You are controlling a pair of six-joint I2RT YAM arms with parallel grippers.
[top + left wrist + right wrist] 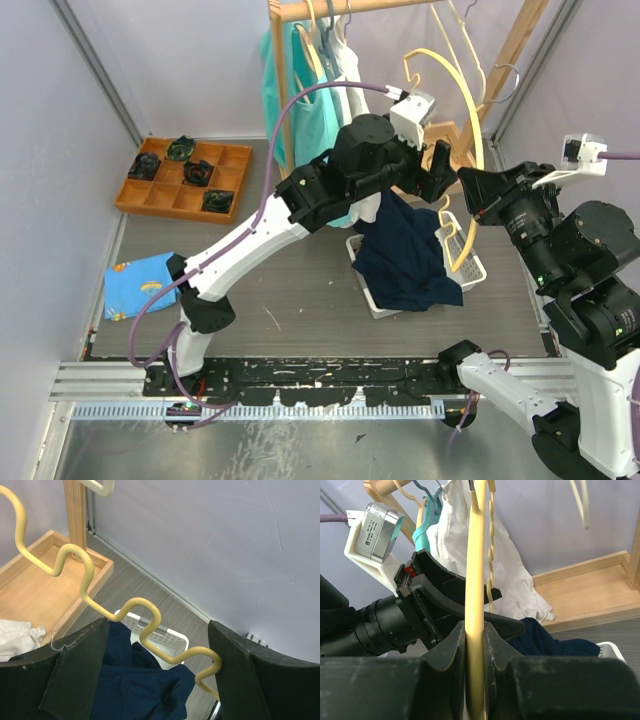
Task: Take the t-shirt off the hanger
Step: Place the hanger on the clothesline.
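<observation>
Navy t-shirt [405, 255], crumpled, slumped over a white basket [475, 268] – pale yellow hanger [478, 150] with wavy arm, held in the air above it by the right gripper.

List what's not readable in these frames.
- Top view: whether the navy t-shirt is off the yellow hanger; the left tool covers its top.
- Top view: white basket contents, under the t-shirt.
- Top view: dark items in the wooden tray, too small to identify.
- Left wrist: t-shirt's lower part, cut off by the bottom edge.
</observation>
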